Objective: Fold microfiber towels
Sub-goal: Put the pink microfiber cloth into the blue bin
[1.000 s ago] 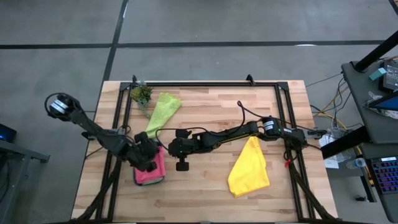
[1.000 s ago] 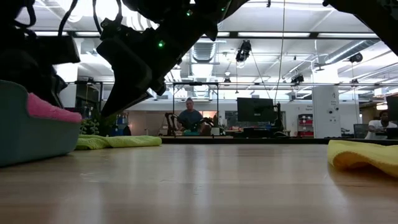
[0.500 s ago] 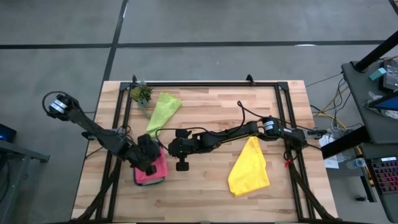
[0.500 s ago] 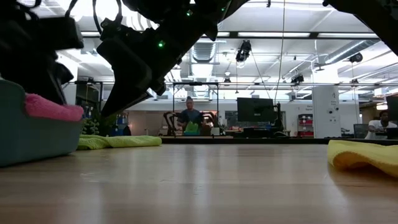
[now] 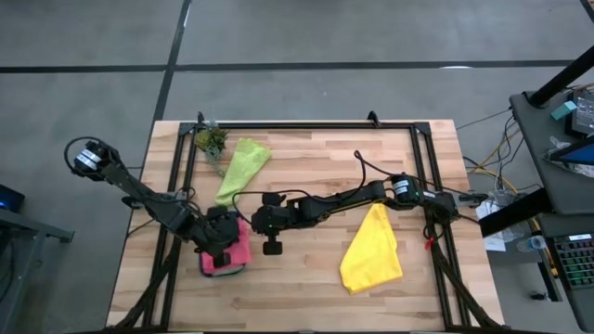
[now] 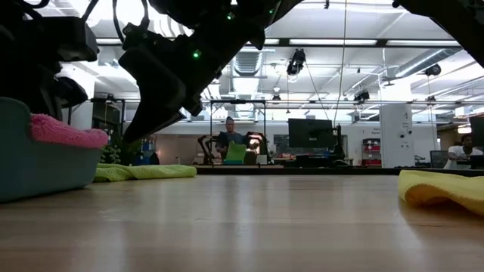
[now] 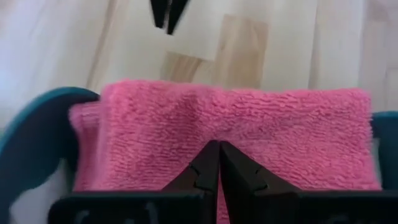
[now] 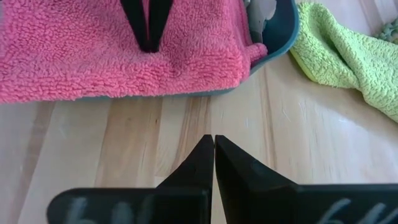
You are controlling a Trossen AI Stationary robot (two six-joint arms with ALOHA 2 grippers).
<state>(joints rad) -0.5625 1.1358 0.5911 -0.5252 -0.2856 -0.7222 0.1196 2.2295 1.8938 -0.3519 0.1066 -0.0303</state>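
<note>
A pink towel (image 5: pixel 239 251) lies folded in the teal tray (image 7: pixel 25 143) at the table's near left; in the low view its edge (image 6: pixel 72 134) bulges over the tray's rim (image 6: pixel 30 166). My left gripper (image 7: pixel 219 147) is shut, its fingers pointing steeply down at the towel's top. My right gripper (image 8: pixel 214 139) is shut and hangs above bare wood just right of the tray. A lime green towel (image 5: pixel 243 167) lies crumpled at the far left. A yellow towel (image 5: pixel 373 250) lies flat right of the middle. My left gripper's shut fingertips (image 8: pixel 148 45) stand at the middle of the pink towel's top face (image 8: pixel 93 56), coming from above at a slant. Whether they touch the pile, I cannot tell. The towel lies flat in the tray.
A small potted plant (image 5: pixel 212 141) stands at the far left corner beside the lime towel. A pale grey-green cloth (image 8: pixel 261 14) shows in the tray's end. Bare wood lies along the near edge and in the middle. People sit in the room beyond the table.
My left gripper has risen a little over the pink towel and turned at the wrist, staying shut. The towel's edge now bulges slightly farther over the tray's rim in the low view.
</note>
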